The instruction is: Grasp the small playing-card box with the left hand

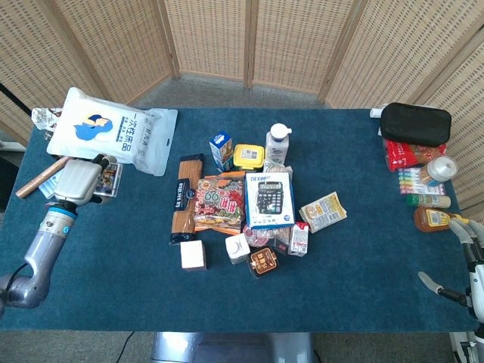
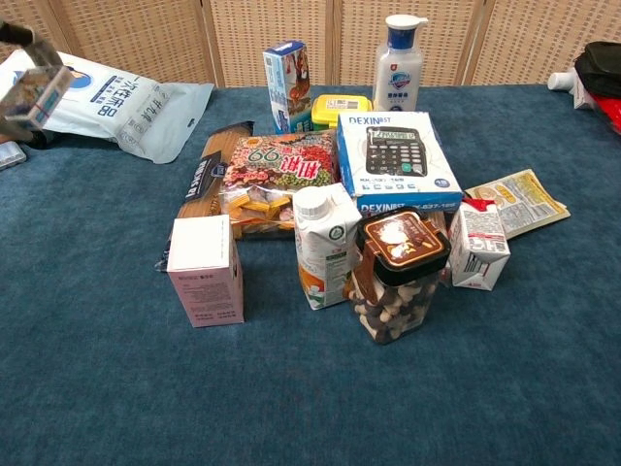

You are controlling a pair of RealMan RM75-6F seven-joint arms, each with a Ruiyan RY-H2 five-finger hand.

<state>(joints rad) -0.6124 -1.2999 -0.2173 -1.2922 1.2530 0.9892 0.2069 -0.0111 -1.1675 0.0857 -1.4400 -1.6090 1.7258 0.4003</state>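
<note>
The small playing-card box (image 1: 108, 180) is off the table at the far left, held in my left hand (image 1: 76, 180), whose fingers wrap round it. In the chest view the box (image 2: 37, 89) shows blurred and raised in the top left corner, in front of the white bag, with the left hand (image 2: 16, 41) mostly cut off by the frame edge. My right hand (image 1: 467, 261) hovers at the table's right front edge with its fingers apart and nothing in it.
A white pouch (image 1: 117, 130) lies just behind the left hand, and a flat blue packet (image 1: 54, 180) and a wooden stick (image 1: 41, 177) lie beside it. A cluster with a calculator box (image 1: 268, 198), pasta pack (image 1: 184, 198), pink box (image 2: 206, 268) and carton (image 2: 324, 243) fills the middle.
</note>
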